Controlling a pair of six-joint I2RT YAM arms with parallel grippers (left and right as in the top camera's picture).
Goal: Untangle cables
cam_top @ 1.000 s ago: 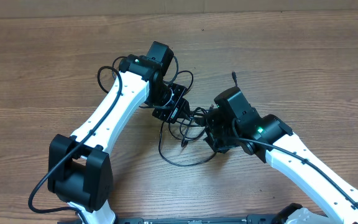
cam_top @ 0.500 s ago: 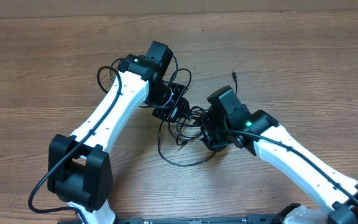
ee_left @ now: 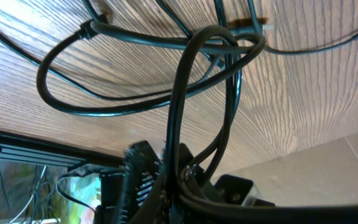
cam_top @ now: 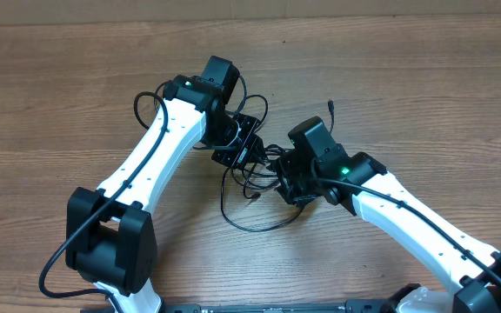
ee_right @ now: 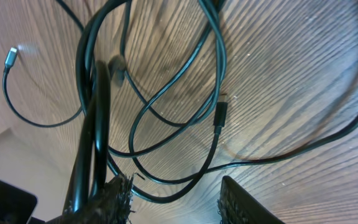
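Observation:
The cables [cam_top: 252, 178] are a knot of thin black cords on the wooden table between my two arms, with one loop [cam_top: 255, 224] trailing toward the front. My left gripper [cam_top: 238, 144] is shut on a bundle of the cables [ee_left: 179, 118], which rise out of its jaws [ee_left: 171, 198] in loops. My right gripper [cam_top: 285, 179] stands open low over the tangle's right side. A cable loop [ee_right: 166, 186] lies on the table between its fingers [ee_right: 114, 200]. Two more cords [ee_right: 92, 124] run up past the left finger. A silvery plug [ee_right: 11, 57] and a dark plug [ee_right: 218, 115] lie loose.
One cord end with a plug [cam_top: 330, 108] sticks out behind the right arm. Thicker robot cables [cam_top: 146, 104] hang by the left arm. Bare wooden table [cam_top: 424, 87] surrounds the tangle, and the table's far edge [cam_top: 320, 16] runs along the back.
My right gripper has slid left toward the tangle and its jaws have narrowed a little. The left gripper has stayed shut on its bundle in place.

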